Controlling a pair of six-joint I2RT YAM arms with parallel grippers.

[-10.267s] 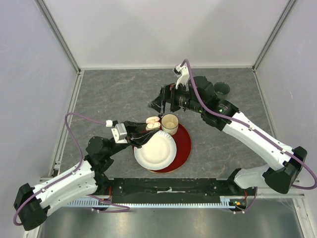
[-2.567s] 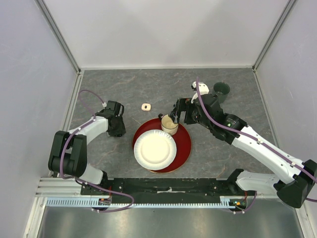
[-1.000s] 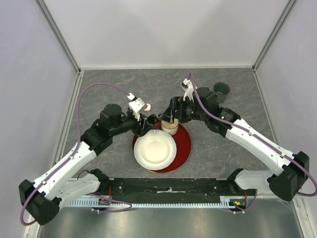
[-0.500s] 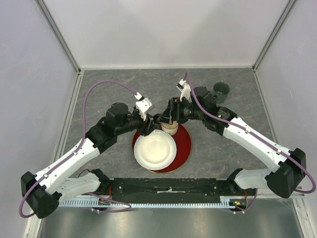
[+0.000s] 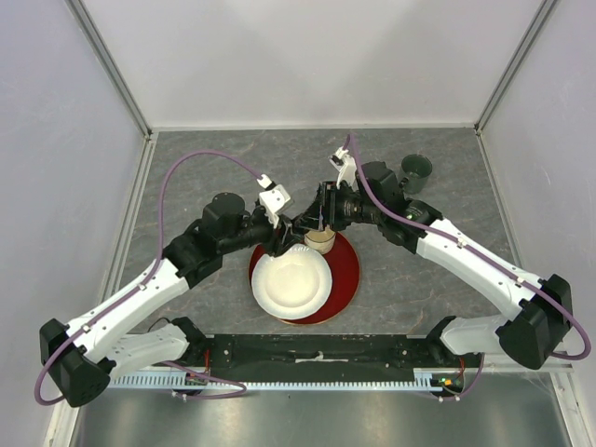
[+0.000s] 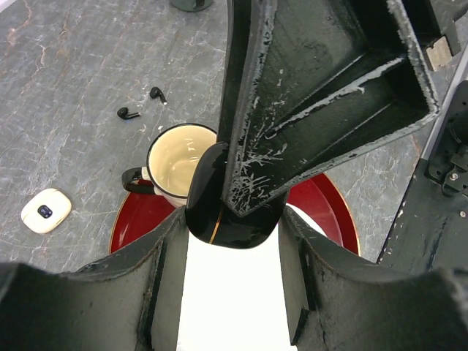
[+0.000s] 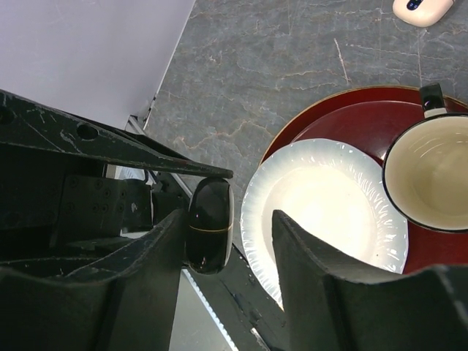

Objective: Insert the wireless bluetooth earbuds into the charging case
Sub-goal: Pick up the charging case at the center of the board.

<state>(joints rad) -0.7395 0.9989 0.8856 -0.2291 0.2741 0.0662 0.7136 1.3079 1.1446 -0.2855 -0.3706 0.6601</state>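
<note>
The charging case [image 6: 232, 219] is glossy black plastic; right pincer fingers [image 6: 322, 95] matt black, scratched; desk [image 6: 73, 66] matt grey, stone-veined; red plate [image 6: 135, 219] glossy.

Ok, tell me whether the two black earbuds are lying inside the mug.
No, both black earbuds lie on the grey table beyond the mug, whose inside looks empty.

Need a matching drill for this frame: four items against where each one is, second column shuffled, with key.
Things
1. glossy black oval charging case
2. cream mug with black rim and handle
3. pair of small black stemmed earbuds
4. dark round cup

Places
A. standing near the far right corner
B. lying loose on the grey stone-look tabletop
C. pinched in the left claw, off the table
D. standing on the round red plate

Pairs: 1-C, 2-D, 3-B, 4-A
</note>
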